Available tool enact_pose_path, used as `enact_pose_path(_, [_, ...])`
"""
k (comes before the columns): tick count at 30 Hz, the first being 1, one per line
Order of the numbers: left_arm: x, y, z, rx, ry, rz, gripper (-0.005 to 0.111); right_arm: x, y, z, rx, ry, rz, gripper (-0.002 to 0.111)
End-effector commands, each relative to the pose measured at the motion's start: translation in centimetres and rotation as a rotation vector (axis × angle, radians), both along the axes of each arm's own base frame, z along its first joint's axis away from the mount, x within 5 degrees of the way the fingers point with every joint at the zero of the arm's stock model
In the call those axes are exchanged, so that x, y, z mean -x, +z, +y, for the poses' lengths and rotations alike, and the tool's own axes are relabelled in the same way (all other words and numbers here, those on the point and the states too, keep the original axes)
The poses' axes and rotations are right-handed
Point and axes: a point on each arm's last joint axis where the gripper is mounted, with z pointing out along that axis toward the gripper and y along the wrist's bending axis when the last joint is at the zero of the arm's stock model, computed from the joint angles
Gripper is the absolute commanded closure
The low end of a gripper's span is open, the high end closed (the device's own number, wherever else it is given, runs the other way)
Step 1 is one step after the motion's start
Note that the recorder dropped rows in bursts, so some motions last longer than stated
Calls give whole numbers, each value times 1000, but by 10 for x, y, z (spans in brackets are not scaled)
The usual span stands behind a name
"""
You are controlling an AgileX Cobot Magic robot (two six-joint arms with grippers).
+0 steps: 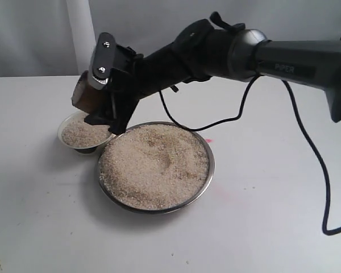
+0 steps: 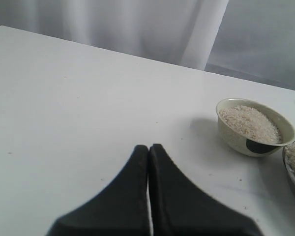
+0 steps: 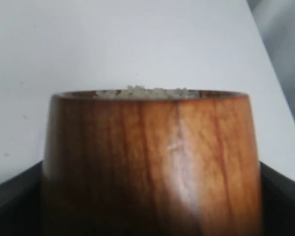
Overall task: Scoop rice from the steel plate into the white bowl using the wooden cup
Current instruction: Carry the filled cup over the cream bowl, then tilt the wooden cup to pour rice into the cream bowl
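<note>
Gripping the wooden cup (image 3: 152, 162) by its sides, my right jaws were clamped firmly on it and held it in the air. A little rice (image 3: 142, 91) showed at the level of its rim. Directly beneath those jaws sat the white bowl (image 1: 61, 127), already holding a good mound of grains. The steel plate (image 1: 159, 211) lay just beside the bowl, on the side toward my own arm, heaped wide with more rice. Whether plate and bowl touched, I could not tell. Both rested on the white surface (image 1: 261, 227), well below the cup.

My left jaws were pressed together tip to tip, with nothing between them (idle, hovering low over bare surface). The bowl stood out beyond their tips and off to one side, well apart from them, with only a sliver of the plate's edge showing past it.

My black cable (image 1: 307, 142) hung loose behind the right jaws, trailing down to the surface.
</note>
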Motion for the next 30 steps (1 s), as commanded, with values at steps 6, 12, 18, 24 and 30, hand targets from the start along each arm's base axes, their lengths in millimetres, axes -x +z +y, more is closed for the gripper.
enact_pose_path(6, [0, 1, -1, 8, -7, -8, 107, 4, 33, 31, -29, -187, -210, 108])
enact_pose_path(12, [0, 1, -1, 8, -7, -8, 107, 0, 22, 33, 14, -194, -269, 108])
enact_pose_path(18, [0, 1, -1, 8, -7, -8, 107, -6, 5, 31, 115, -190, -341, 108])
enact_pose_path(24, [0, 1, -1, 8, -7, -8, 107, -5, 0, 37, 149, -185, -435, 108])
enact_pose_path(30, [0, 1, -1, 8, -7, -8, 107, -4, -3, 45, 145, -180, -509, 108])
